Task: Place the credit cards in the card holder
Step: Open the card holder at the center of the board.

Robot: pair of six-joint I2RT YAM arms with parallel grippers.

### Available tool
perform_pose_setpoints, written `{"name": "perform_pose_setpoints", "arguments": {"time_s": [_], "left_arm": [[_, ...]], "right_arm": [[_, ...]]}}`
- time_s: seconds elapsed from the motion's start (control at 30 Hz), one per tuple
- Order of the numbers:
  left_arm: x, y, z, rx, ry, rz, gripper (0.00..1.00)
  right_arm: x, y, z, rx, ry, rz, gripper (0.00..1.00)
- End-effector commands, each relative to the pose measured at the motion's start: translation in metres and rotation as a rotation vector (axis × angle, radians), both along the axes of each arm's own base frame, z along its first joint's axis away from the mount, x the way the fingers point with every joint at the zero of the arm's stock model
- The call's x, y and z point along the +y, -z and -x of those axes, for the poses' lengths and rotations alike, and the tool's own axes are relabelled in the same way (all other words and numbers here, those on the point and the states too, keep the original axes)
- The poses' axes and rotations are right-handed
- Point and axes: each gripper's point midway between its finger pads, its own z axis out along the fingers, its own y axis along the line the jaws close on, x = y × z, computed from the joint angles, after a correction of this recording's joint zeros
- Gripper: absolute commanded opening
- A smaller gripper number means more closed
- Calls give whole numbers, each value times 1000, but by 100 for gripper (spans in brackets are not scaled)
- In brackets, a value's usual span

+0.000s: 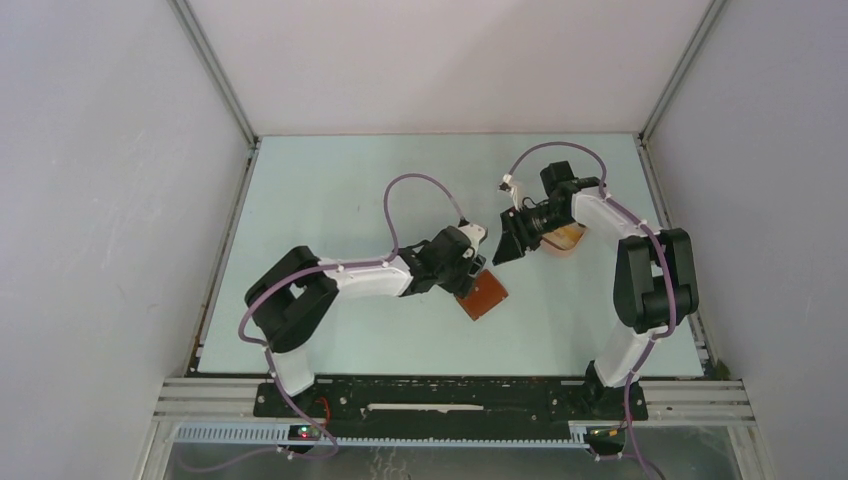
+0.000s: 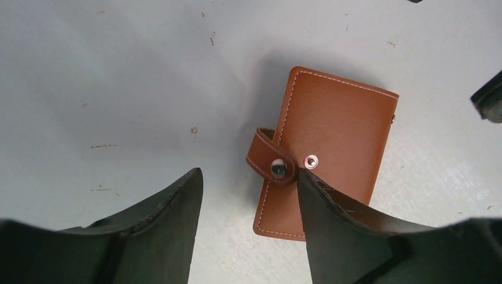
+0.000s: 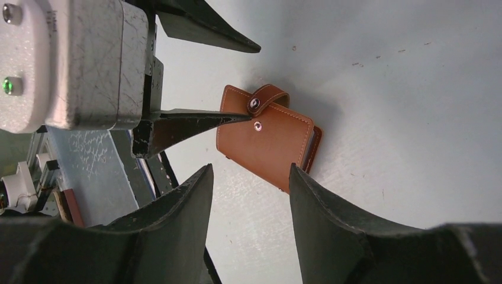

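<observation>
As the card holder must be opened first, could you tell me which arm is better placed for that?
Left: the left gripper, open, hangs over the card holder, one finger at its unsnapped tab; the right gripper, also open, hovers farther off.

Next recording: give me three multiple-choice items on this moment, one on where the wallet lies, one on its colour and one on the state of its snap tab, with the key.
1. Where does the wallet lie on the table?
A. against the back wall
B. near the middle, at the left gripper
C. at the left edge

2. What colour is the wallet?
A. black
B. grey-blue
C. reddish-brown

3. How is the snap tab?
A. undone, off its stud
B. snapped shut
C. torn off

Key: 1 B, the overhead view shows it mid-table, right at the left arm's fingers. 2 C, both wrist views show brown leather. 3 A, the tab's cap and the stud sit apart.
</observation>
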Motion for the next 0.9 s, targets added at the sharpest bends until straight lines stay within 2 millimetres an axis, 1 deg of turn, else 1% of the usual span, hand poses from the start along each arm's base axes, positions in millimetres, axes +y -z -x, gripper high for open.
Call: {"name": "perform_pose_setpoints", "arguments": {"time_s": [0.0,0.27,0.37,0.47,0.53,0.77,0.87], "left_arm": [[-19,-20,-9,-31,30,46,65],[-26,-22,-10,-36,44,75,65],[-27,-19,-12,-38,39,65,65],[-26,-15,-16,-41,22,45,62],[-24,-13,-19,-46,11,35,56],[-20,-10,-21,-53,-11,20,29],[-17,-11,-21,-54,-19,21,10]], "right_arm": [[6,-11,-3,-13,-10,-30,58],[6,-10,-3,-7,-14,-29,58],[6,-9,-3,-4,-15,-29,58],[6,-9,-3,-5,-15,-29,58],[6,-9,-2,-4,-16,-29,58],[7,-8,-1,-4,-21,-26,58],[7,-9,-1,-4,-22,-25,58]]}}
